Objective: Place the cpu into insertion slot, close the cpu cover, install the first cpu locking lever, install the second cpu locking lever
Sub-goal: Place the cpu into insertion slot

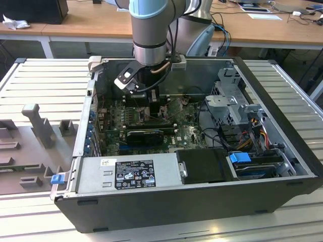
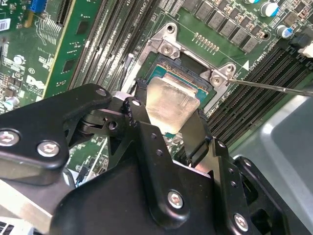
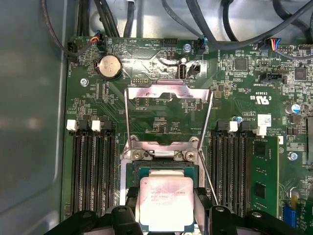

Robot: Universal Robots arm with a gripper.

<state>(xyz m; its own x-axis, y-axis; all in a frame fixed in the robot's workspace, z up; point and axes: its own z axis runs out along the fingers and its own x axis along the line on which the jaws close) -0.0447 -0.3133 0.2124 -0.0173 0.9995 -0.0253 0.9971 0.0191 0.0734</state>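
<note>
The gripper (image 3: 166,197) is closed to the width of the cpu (image 3: 165,204). One black finger (image 3: 130,199) presses one edge of the chip and the other finger presses the opposite edge, so the chip is pinched flat between them. In the second wrist view the gripper (image 2: 171,104) holds the cpu (image 2: 168,110) directly over the insertion slot (image 2: 186,73); I cannot tell whether it is seated. In the first wrist view the insertion slot (image 3: 161,168) lies just beyond the chip. The cpu cover (image 3: 168,92) stands swung open past the slot's far edge, and a thin lever rod (image 3: 208,178) slants beside it. Banks of dark memory slots (image 3: 93,171) flank the socket on the green board.

From the exterior view's left, grey fixture blocks (image 1: 38,126) sit on the ribbed metal table (image 1: 282,80). The open computer case (image 1: 202,201) lies at the middle, and the arm (image 1: 149,25) reaches down into its far half. A drive cage (image 1: 232,101) fills the case's corner at the exterior view's right. Wooden desks (image 1: 91,22) run along the back of the room.
</note>
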